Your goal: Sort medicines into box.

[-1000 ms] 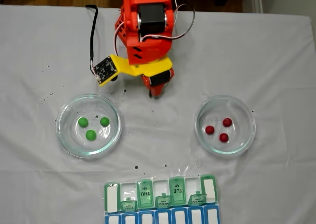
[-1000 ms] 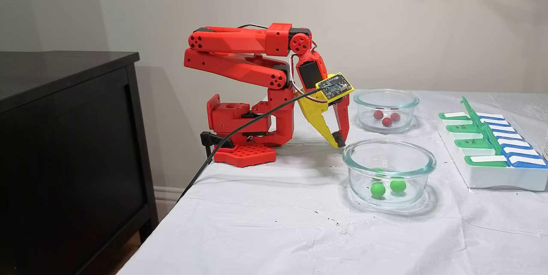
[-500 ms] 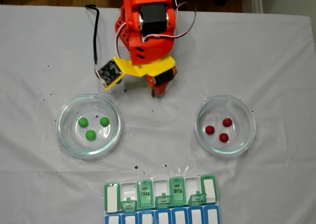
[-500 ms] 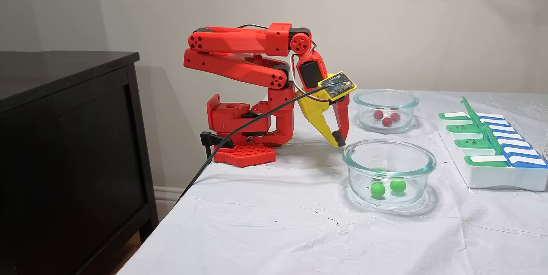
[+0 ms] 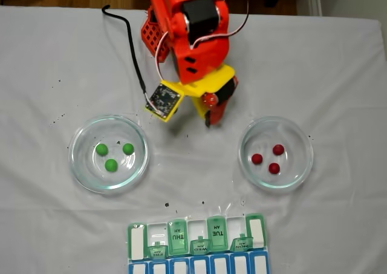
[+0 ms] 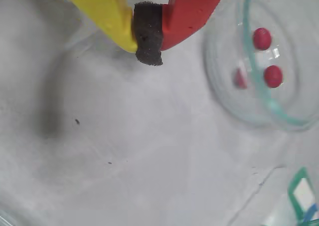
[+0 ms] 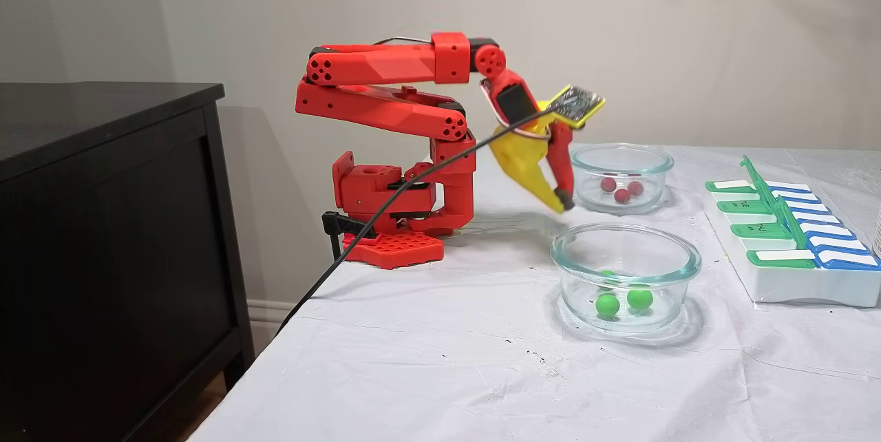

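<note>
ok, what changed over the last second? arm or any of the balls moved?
The pincer swung from midway between the dishes toward the dish of red balls and lifted off the cloth, shut and empty. It grasped and released nothing. Three green balls and three red balls lie as before; the pill organizer is unmoved.

Red printed arm (image 7: 385,94), two-tone gripper (image 6: 148,49)
One yellow finger, one red, dark pad; black cable (image 7: 399,194) trailing off.

Fixed view from above: pill box (image 5: 197,245) at near tabletop (image 5: 338,62) edge; two dishes (image 5: 109,153) (image 5: 276,152) behind it, left and right.
</note>
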### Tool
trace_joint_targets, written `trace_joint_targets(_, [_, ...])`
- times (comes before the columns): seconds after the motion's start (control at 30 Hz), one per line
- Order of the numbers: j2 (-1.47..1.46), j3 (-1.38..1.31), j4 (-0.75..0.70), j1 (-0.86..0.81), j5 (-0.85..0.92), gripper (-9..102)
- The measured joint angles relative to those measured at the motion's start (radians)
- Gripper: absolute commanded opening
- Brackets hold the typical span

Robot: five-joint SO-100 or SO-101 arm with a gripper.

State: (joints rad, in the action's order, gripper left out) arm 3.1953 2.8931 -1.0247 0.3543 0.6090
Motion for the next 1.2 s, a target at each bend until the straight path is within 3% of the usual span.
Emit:
trace_joint_targets(0.33, [-0.064, -0.268, -0.038, 0.110, 0.069, 0])
trace_joint_targets(0.77, [-0.494, -0.690, -0.110, 0.241, 0.123, 0])
trace_joint_targets(1.2, [-0.721, -0.795, -0.083, 0.278, 0.150, 0])
